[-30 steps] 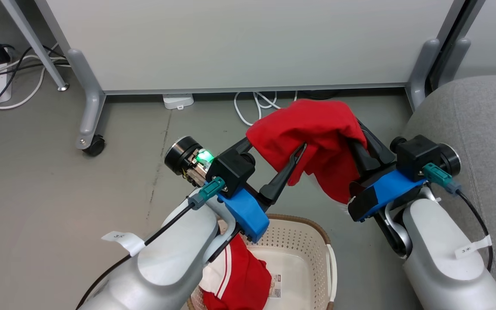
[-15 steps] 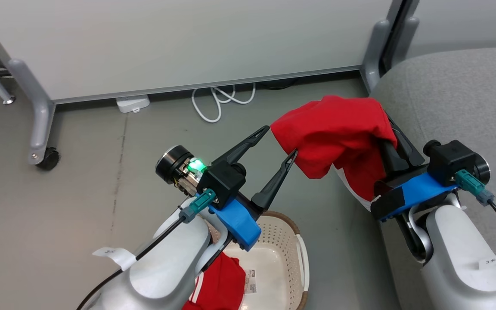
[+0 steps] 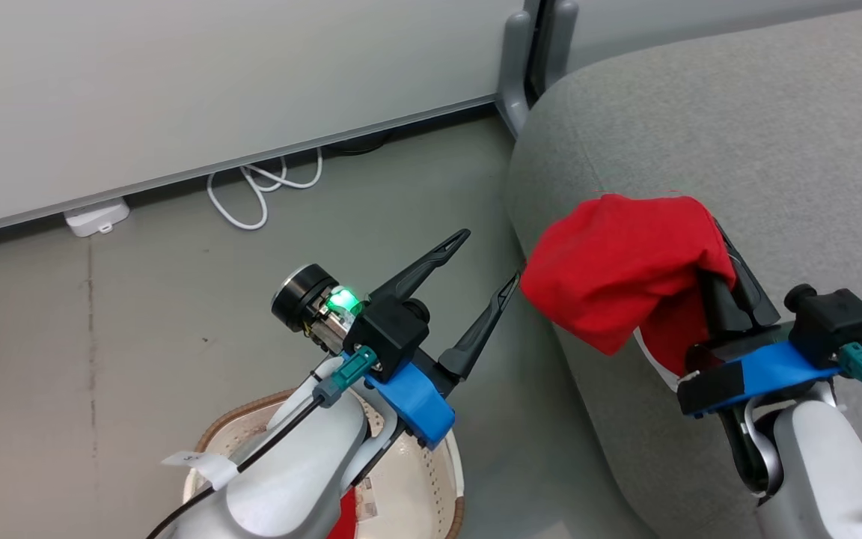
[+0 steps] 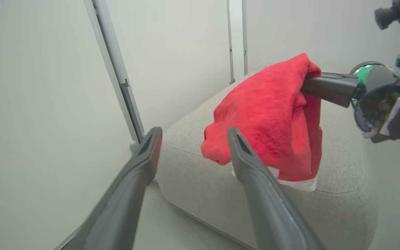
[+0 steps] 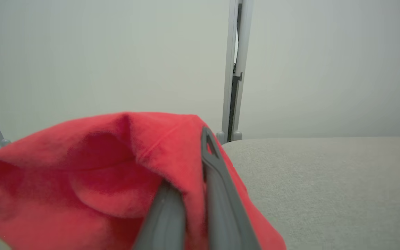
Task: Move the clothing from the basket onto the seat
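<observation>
The carrying step was in hand: the right gripper (image 3: 723,281) was clamped on a red garment (image 3: 618,262) held above the near edge of the seat (image 3: 738,127) (whether the two touched I could not tell), while the left gripper (image 3: 489,258) stood spread and empty beside it. The next move, I judged, called for going further over the seat, lowering and letting go. The basket (image 3: 431,486) on the floor (image 3: 176,299) showed more red clothing (image 3: 341,520) inside.

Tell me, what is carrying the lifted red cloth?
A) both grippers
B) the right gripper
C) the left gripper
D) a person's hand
B: the red cloth is draped over the right gripper and pinched between its closed fingers, while the left gripper stands open, gripping nothing.
</observation>
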Controlling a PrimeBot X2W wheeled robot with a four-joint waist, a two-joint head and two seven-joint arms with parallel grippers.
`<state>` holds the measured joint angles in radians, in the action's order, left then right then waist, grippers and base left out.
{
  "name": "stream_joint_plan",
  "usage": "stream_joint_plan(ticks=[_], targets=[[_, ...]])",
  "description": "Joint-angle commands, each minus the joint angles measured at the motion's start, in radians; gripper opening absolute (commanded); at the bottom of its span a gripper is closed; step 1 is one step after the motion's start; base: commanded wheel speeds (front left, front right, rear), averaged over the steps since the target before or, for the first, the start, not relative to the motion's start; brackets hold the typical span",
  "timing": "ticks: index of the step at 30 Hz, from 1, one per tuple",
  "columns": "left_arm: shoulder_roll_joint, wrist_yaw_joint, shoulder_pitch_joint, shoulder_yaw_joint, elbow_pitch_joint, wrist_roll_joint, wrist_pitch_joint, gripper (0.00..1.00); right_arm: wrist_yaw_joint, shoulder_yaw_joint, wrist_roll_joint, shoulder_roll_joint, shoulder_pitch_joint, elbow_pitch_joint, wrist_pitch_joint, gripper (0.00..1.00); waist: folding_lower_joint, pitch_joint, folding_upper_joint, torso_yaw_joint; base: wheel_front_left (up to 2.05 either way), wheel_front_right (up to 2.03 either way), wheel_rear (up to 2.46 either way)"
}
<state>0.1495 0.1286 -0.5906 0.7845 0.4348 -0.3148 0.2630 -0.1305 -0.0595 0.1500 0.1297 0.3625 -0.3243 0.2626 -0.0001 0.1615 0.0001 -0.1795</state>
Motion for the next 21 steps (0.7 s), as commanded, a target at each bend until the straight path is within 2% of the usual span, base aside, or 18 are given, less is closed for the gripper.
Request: stream_joint_plan(ticks=[1, 12, 21], targets=[[0.003, -0.001, 0.020, -0.004, -0.004, 0.009, 0.003, 1.00, -0.001, 0.007, -0.008, -0.006, -0.023, 0.013, 0.003, 0.00, 0.0001, 0.005, -0.0001, -0.036, 0.00, 0.00, 0.00], [0.005, 0.001, 0.020, 0.007, -0.002, 0.020, 0.003, 1.00, -0.001, 0.083, -0.017, -0.042, -0.144, 0.118, 0.003, 0.00, 0.0001, 0.018, -0.0001, -0.148, 0.00, 0.00, 0.00], [0.004, 0.001, 0.010, 0.019, -0.004, 0.016, 0.003, 1.00, -0.001, 0.096, -0.020, -0.056, -0.176, 0.137, 0.003, 0.00, 0.0001, 0.019, -0.0001, -0.172, 0.00, 0.00, 0.00]])
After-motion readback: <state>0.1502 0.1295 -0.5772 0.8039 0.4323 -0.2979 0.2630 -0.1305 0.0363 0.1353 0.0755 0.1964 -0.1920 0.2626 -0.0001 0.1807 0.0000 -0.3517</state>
